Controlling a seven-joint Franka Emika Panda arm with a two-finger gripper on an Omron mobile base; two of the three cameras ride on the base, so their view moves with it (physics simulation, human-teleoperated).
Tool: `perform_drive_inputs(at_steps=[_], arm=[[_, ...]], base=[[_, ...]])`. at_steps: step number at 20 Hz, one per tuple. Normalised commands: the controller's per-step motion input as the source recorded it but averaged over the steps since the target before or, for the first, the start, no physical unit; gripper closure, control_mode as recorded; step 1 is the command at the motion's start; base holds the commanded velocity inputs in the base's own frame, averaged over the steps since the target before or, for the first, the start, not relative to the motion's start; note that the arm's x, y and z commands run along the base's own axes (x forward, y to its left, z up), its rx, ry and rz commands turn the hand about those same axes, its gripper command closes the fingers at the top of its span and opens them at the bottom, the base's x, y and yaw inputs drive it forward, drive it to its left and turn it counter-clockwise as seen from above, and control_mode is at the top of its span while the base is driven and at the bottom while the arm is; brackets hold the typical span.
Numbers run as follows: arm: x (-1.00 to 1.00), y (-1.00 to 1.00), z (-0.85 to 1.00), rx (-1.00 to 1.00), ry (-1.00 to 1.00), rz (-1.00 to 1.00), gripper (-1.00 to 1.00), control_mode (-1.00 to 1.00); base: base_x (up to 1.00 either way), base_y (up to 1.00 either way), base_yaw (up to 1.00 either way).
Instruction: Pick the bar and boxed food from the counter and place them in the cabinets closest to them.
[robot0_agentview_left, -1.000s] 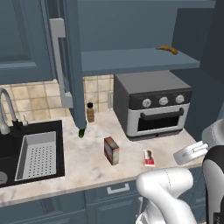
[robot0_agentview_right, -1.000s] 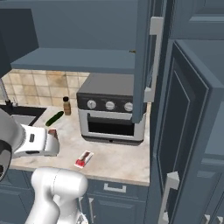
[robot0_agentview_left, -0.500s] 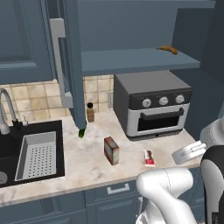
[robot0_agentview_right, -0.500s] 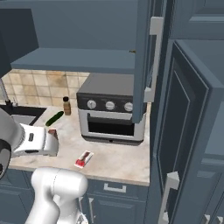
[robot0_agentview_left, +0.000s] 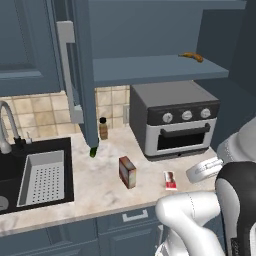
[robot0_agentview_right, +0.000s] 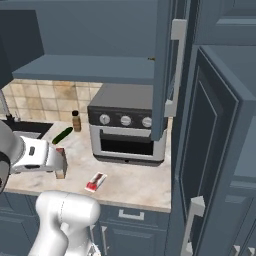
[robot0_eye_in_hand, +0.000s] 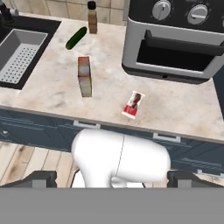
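The bar (robot0_eye_in_hand: 134, 105), in a red and white wrapper, lies flat on the counter (robot0_eye_in_hand: 48, 94) in front of the toaster oven; it also shows as the bar (robot0_agentview_left: 170, 180) and the bar (robot0_agentview_right: 96, 181). The boxed food (robot0_eye_in_hand: 85, 75), a tan-brown carton, stands upright to the bar's left, seen too as the boxed food (robot0_agentview_left: 127, 171). In the right base view the boxed food (robot0_agentview_right: 61, 164) is partly hidden behind my arm. My gripper (robot0_eye_in_hand: 113, 179) hangs high above the counter's front edge, open, with nothing between its fingertips (robot0_eye_in_hand: 41, 178). The cabinets (robot0_agentview_left: 150, 67) above stand open, with a blue-grey shelf.
A toaster oven (robot0_agentview_left: 175, 117) fills the counter's right. A brown bottle (robot0_agentview_left: 103, 128) and a cucumber (robot0_agentview_left: 93, 151) sit near the backsplash. The sink (robot0_agentview_left: 35, 170) with a faucet lies at the left. An open cabinet door (robot0_agentview_left: 75, 70) hangs over the counter. A small orange-brown item (robot0_agentview_left: 191, 56) lies on the shelf.
My hand has edged slightly to the left in both base views. The bar and the boxed food have not moved.
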Motion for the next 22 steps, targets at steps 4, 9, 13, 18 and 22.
perform_drive_inputs(at_steps=[4, 9, 13, 18, 22], arm=[[0.13, 0.12, 0.0, 0.03, 0.0, 0.0, -1.0, -1.0], [0.2, 0.13, 0.0, 0.04, 0.0, 0.0, -1.0, -1.0], [0.32, 0.22, -0.01, 0.0, 0.0, -0.01, -1.0, -1.0], [0.34, 0.28, -0.05, 0.0, 0.0, -0.01, -1.0, -1.0], [0.28, 0.27, -0.08, 0.01, 0.0, 0.0, -1.0, -1.0]], base=[[0.0, 0.0, 0.0], [0.0, 0.0, 0.0], [0.0, 0.0, 0.0], [0.0, 0.0, 0.0], [0.0, 0.0, 0.0]])
